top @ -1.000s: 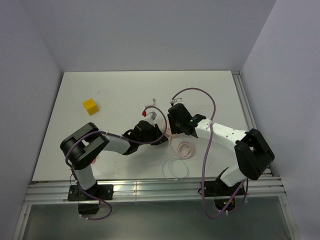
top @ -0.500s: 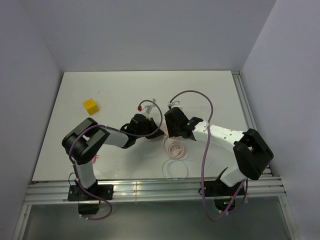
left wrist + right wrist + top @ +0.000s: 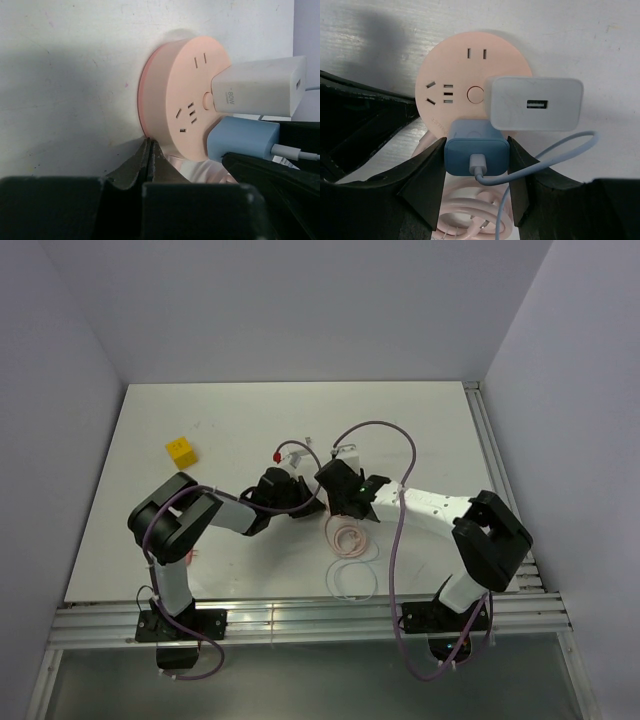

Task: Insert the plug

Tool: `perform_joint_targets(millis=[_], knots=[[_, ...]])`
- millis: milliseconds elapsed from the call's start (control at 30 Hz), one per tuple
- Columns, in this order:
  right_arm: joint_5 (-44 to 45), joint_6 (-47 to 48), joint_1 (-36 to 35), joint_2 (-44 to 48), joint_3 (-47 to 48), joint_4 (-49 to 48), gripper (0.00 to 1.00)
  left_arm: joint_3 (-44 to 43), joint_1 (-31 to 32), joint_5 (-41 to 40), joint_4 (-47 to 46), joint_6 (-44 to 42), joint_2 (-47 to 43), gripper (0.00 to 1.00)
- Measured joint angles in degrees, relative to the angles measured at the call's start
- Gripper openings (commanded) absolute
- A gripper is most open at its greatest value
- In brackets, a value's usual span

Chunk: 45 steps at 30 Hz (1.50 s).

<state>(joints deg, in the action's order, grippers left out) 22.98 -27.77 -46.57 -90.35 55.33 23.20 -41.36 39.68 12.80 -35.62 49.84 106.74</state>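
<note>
The plug (image 3: 470, 134) is a light-blue block with a thin pale cable leaving its back. My right gripper (image 3: 476, 152) is shut on its two sides. The plug's front lies against the lower face of a round pink socket hub (image 3: 462, 75), just below a white adapter (image 3: 535, 104) plugged into it; its prongs are hidden. In the left wrist view the plug (image 3: 242, 137) sits against the hub (image 3: 175, 85). My left gripper (image 3: 148, 145) is shut and empty, its tips touching the hub's lower rim. In the top view both grippers meet at mid-table (image 3: 315, 485) and hide the hub.
A pink coiled cable (image 3: 350, 537) lies just in front of the right gripper, with a thin white cable loop (image 3: 352, 578) nearer the table's front edge. A yellow cube (image 3: 180, 451) sits at the left of the table. The left arm's fingers (image 3: 365, 120) fill the left of the right wrist view.
The right gripper has moved left and slightly toward me, closing in on the left gripper. The left gripper has shifted back and left. The pink coil has slid left with them.
</note>
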Motion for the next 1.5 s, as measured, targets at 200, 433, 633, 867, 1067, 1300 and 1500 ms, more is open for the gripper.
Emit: perform_joint_targets(millis=[200,433,633,867,1067,1300,1500], knots=[[5.11,-7.13,-2.38,-0.37,-1.84,-1.84,0.0,0.15,0.04,0.55,-0.13,-0.02,0.13,0.0],[9.18,-13.16,-3.56,-4.13,-2.25,-5.77,0.0,0.24,-0.15,0.81,-0.42,-0.04,0.15,0.0],[12.09,-14.56,-3.82,-8.55,0.35,-6.29,0.0,0.52,-0.74,-0.66,-1.44,-0.02,0.35,0.0],[17.0,-16.63,-5.86,-8.5,-3.32,-11.76,0.0,0.59,-0.74,-0.87,-1.66,-0.04,0.37,0.0],[17.16,-17.99,-6.1,-4.87,-4.39,-10.75,0.65,0.61,-0.33,-0.09,-3.1,1.42,1.29,0.0],[5.81,-17.22,-5.75,6.86,-8.79,-1.01,1.0,0.59,5.33,2.05,-6.95,5.68,3.41,0.0],[2.03,-15.43,-5.68,21.38,-8.74,5.27,1.0,1.07,7.93,1.18,-8.26,6.99,2.86,0.08]])
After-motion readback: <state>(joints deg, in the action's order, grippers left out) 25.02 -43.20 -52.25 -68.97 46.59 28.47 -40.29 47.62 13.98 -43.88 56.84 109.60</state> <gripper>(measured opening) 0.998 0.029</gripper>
